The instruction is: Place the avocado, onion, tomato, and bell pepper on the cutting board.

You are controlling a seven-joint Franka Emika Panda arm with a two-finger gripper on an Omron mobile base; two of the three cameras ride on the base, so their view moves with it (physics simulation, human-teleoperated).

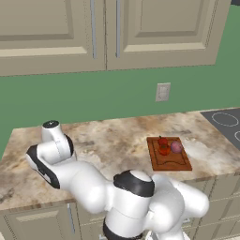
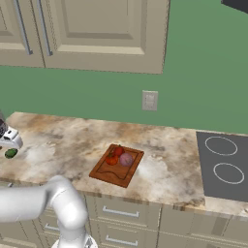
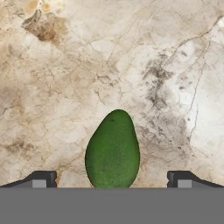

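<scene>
The avocado [image 3: 113, 149] lies on the marbled counter [image 3: 65, 87], dark green and egg-shaped with a finely pebbled skin, its narrow end pointing away from the hand. The gripper [image 3: 112, 179] hangs right over it with the jaws spread wide, one dark fingertip [image 3: 41, 179] off to each side and bare stone between each tip and the fruit, so it has hold of nothing. From the right base view the avocado [image 2: 10, 153] sits far out at the left end of the counter [image 2: 72, 140], about midway between the wall and the front edge, just below the white hand. Well apart from it, further along toward the cooktop [image 2: 225, 164], lies the board [image 2: 109, 172], reddish-brown with a groove round its rim, set slightly askew. On its far half stand the pepper [image 2: 118, 150], the tomato [image 2: 112, 160] and the onion [image 2: 126, 159], bunched close together; whether they touch I cannot tell. The near half of the board is bare wood. Between avocado and board the countertop is open stone, with the green wall [image 2: 97, 97] and an outlet [image 2: 149, 100] behind it and cabinets [image 2: 97, 29] overhead.
</scene>
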